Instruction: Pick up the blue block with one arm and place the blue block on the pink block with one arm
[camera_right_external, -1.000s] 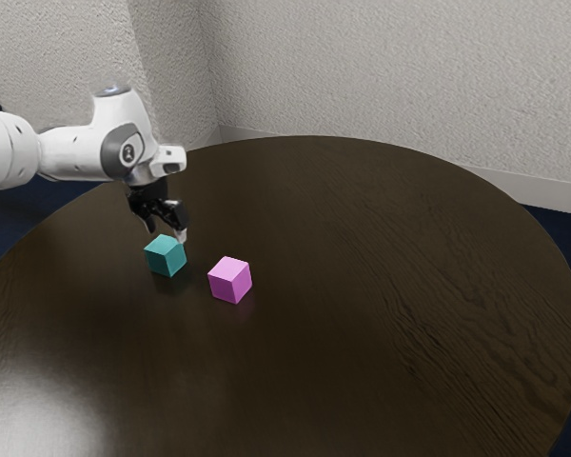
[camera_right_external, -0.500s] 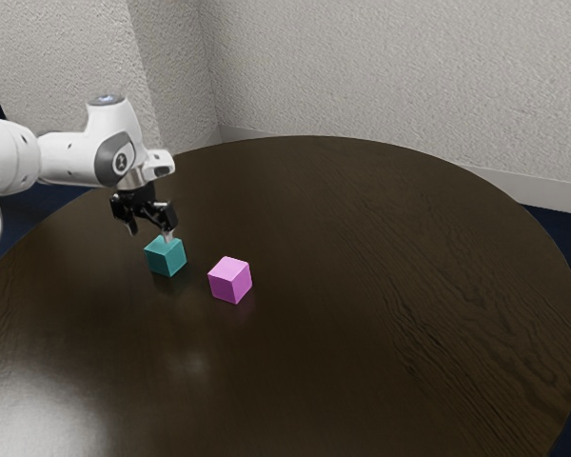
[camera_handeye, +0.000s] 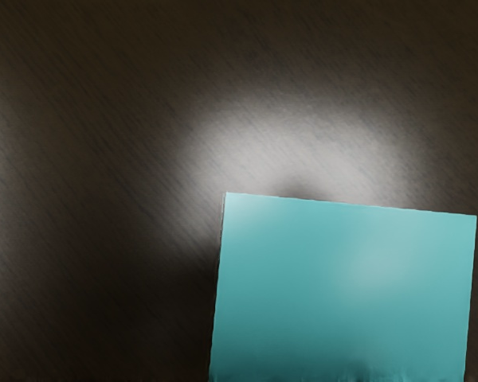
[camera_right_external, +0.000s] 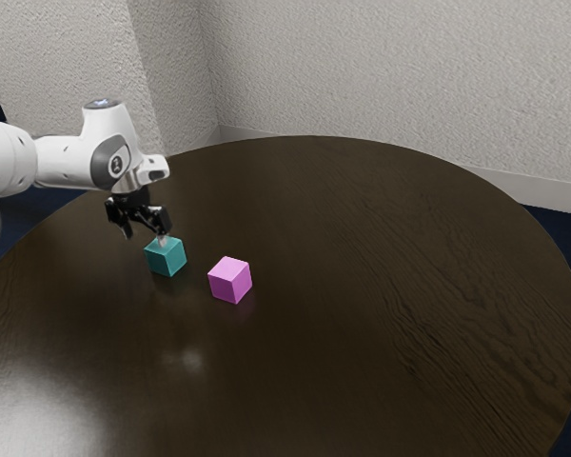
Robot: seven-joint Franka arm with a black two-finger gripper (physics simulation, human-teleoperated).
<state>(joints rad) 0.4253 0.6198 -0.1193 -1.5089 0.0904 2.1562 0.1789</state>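
The blue block, teal in colour, rests on the dark round table. To its right in the exterior view, about a block's width away, sits the pink block. My gripper hangs open just above the blue block's upper left, pointing down. One fingertip is close over the block's top, and the other stands off to its left. The wrist view has the blue block large and close under the hand, off to one side.
The round table's edge curves near the arm on the exterior view's left. A textured white wall stands behind the table. Bare dark tabletop spreads to the right of and in front of the blocks.
My hand has shifted toward the exterior view's left and its fingers have spread wider. Both blocks stay where they were.
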